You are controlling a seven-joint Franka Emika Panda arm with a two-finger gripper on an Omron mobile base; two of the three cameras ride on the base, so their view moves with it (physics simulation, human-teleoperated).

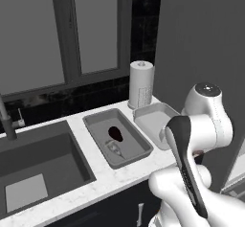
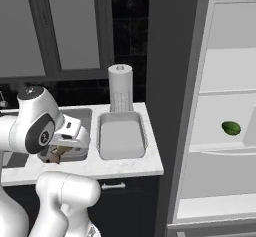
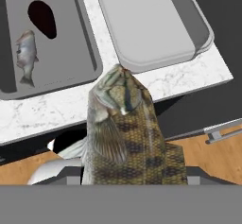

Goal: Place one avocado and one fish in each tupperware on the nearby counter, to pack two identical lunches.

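One lunch appears complete and one is not yet begun. On the white marbled stone counter, right of the large dark sink basin, the mid-grey rectangular tray holds the blackish-maroon pear-shaped avocado at its far end and the slender pale silvery-grey fish just nearer. Across a strip of counter to its right, the paler off-white tray lies bare, with a white paper-towel roll standing behind it. The two-finger gripper, hanging in front of the counter edge, is clamped on the shorter olive-brown fish, whose head points toward the off-white tray. Far right, the round bright green avocado lies on a shelf of the open white refrigerator. Judged remaining: deposit this fish, then fetch that avocado.
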